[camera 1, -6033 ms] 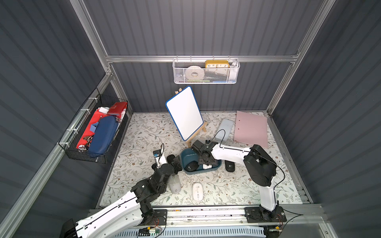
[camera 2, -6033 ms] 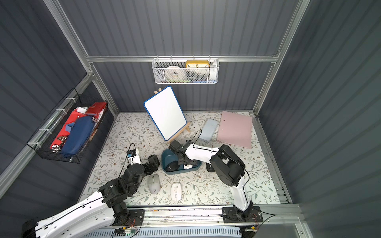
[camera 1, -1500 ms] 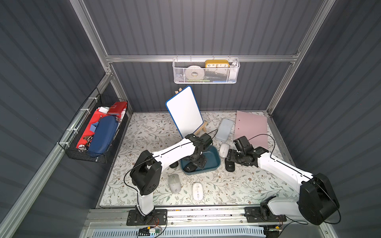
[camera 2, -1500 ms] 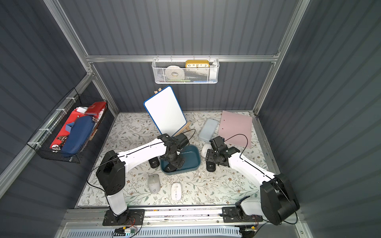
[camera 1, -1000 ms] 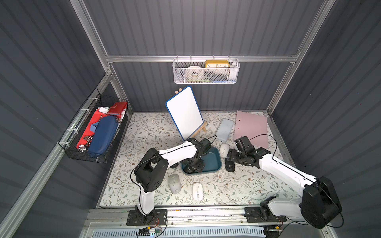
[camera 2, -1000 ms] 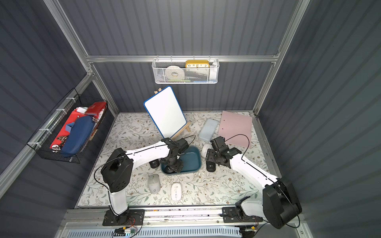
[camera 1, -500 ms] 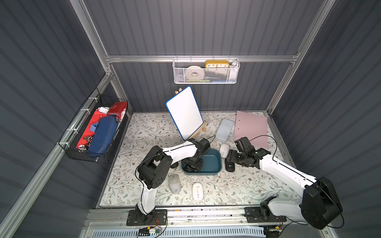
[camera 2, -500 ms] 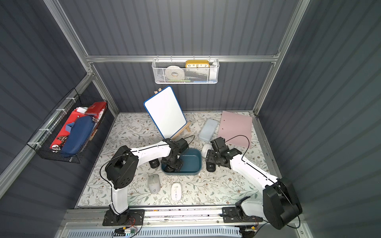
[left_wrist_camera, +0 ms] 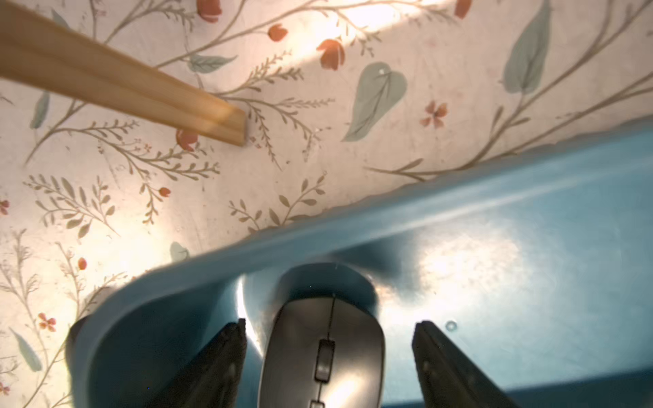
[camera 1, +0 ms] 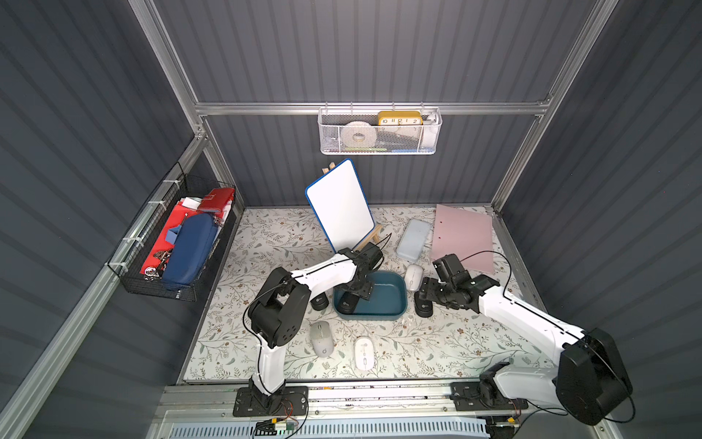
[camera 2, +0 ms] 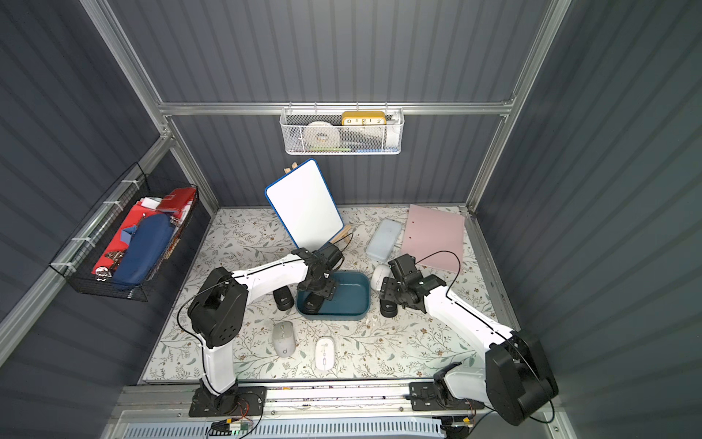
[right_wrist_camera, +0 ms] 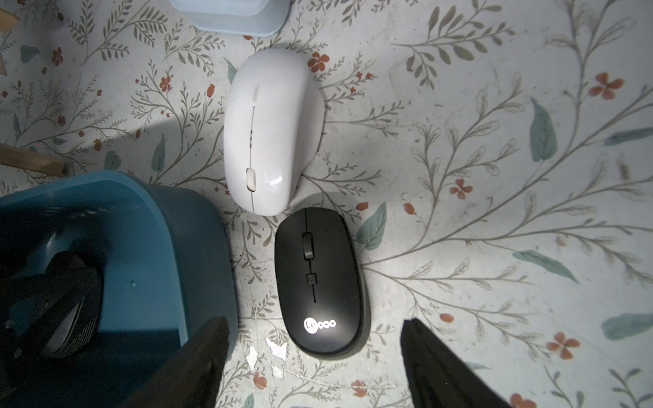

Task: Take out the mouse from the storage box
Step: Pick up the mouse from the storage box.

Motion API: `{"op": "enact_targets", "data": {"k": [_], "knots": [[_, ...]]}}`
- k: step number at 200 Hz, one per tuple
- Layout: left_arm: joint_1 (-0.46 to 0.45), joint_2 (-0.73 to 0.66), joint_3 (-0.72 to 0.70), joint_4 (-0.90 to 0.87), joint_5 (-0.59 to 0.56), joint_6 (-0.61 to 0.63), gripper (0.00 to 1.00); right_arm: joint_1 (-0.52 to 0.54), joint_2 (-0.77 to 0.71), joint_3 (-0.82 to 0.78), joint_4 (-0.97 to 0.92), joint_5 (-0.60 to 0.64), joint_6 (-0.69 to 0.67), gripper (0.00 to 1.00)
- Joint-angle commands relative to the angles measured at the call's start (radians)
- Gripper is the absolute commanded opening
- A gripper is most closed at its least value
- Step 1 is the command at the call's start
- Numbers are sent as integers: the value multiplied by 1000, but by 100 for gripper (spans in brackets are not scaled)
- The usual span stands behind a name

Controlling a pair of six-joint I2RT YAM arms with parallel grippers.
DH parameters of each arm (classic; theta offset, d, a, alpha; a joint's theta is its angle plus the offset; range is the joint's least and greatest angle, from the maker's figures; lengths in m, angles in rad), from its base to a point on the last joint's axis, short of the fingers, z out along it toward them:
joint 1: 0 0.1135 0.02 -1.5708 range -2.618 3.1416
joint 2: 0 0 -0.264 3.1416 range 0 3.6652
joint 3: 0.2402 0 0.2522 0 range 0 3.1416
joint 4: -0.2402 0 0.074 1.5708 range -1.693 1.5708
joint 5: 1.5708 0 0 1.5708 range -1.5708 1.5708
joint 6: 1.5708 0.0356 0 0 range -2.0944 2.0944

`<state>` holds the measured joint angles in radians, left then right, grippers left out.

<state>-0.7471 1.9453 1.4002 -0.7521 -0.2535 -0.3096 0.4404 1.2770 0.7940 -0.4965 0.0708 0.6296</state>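
nearest, a grey mouse (camera 1: 322, 339) and a flat white mouse (camera 1: 362, 353) lie on the floral mat (camera 1: 456, 342); just beyond, the storage box (camera 1: 391, 309) is set, a dark mouse (left_wrist_camera: 323, 356) lying in its near left corner close to the wall; the left gripper (left_wrist_camera: 328, 325) is poised over it, jaws parted either side with gaps showing, nothing clasped; the jaws should be sunk along the flanks, kept off the wall, whose clearance is possibly slim but poorly seen, then closed and raised straight; right of the box, the right gripper (right_wrist_camera: 312, 323) is held spread and empty above a black mouse (right_wrist_camera: 318, 279) on the mat; farther off a rounded white mouse (right_wrist_camera: 272, 141) lies.
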Motion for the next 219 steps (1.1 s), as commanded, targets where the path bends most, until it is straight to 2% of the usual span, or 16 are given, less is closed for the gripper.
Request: {"op": "enact_targets", "data": {"k": [1,25,70,101,138,196,219], "knots": [[-1,-50,-43,-20,25,-8,84,2,-13,-15,-17,-3,7,81],[-3,-55,-68,-23,49,-12,86,3,-4,-13,-11,-10,12,81],[-2,-26,-89,-30,78,-29,83,3,-12,-14,-17,-7,14,80],[-2,-21,-100,-28,74,-28,90,3,-22,-15,-19,1,13,80],[-2,-18,-93,-6,67,-28,82,3,-31,-12,-22,8,13,80],[-2,-1,-72,14,27,-39,64,3,-58,-13,-41,31,14,80],[-2,-9,-58,18,25,-45,62,3,-90,-19,-45,37,15,80]]}}
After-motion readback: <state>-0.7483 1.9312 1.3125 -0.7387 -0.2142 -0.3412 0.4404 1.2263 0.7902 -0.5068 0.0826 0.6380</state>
